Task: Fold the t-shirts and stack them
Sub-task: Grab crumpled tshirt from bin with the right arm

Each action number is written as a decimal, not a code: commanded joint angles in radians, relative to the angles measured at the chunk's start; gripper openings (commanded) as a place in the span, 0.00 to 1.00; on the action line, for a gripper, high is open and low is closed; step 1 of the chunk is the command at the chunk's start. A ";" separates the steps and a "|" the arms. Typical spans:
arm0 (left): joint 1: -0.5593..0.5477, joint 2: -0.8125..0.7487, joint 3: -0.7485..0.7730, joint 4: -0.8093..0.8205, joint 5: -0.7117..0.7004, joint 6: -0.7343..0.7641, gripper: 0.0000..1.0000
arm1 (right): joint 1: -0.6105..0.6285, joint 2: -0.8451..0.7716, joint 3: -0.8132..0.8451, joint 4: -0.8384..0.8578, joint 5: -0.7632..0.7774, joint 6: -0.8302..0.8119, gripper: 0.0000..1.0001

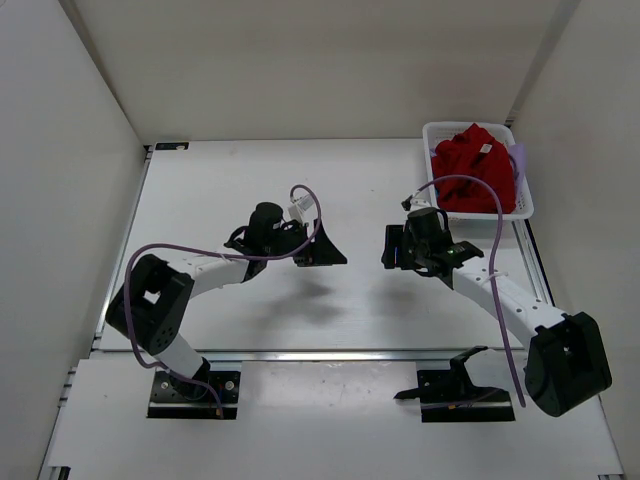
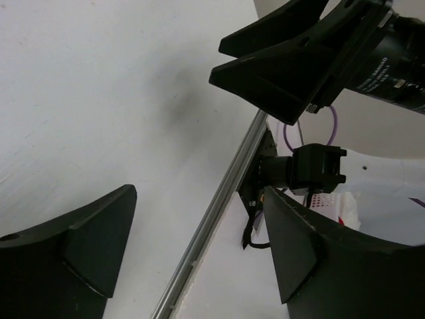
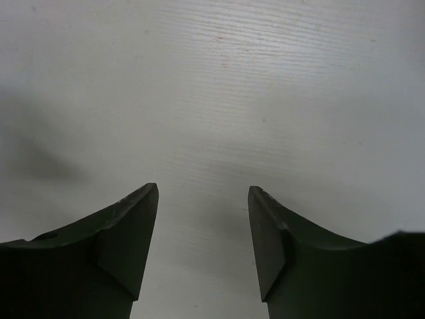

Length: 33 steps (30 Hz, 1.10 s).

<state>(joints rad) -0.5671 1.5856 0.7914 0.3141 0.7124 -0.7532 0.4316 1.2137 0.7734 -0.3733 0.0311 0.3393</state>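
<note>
A red t-shirt (image 1: 474, 166) lies crumpled in the white mesh basket (image 1: 430, 135) at the back right. A pale lavender bit of cloth (image 1: 518, 159) shows at the basket's right rim. The teal-blue shirt is out of view. My left gripper (image 1: 330, 252) hangs open and empty over the middle of the table, pointing right; its jaws stand wide apart in the left wrist view (image 2: 199, 193). My right gripper (image 1: 391, 247) is open and empty, pointing left towards the left one, in front of the basket. The right wrist view (image 3: 203, 188) shows only bare table between its fingers.
White walls close the table on three sides. A metal rail (image 1: 330, 353) runs along the table's near edge, with the arm bases in front of it. Purple cables (image 1: 497, 215) loop over both arms. The right gripper (image 2: 292, 63) and part of the basket (image 2: 327, 200) show in the left wrist view.
</note>
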 commanded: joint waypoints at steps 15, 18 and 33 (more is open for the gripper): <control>-0.197 -0.157 -0.035 -0.147 -0.382 0.164 0.00 | -0.140 0.026 0.165 0.068 0.012 -0.002 0.00; -0.255 -0.162 -0.061 -0.100 -0.429 0.167 0.00 | -0.291 0.089 0.279 0.034 0.003 -0.019 0.00; -0.251 -0.145 -0.161 0.022 -0.338 0.138 0.55 | -0.603 0.555 0.725 0.059 -0.105 -0.077 0.51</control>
<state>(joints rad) -0.8192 1.4570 0.6300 0.2913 0.3531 -0.6109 -0.1715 1.7340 1.4040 -0.3439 -0.0093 0.2775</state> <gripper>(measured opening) 0.547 0.498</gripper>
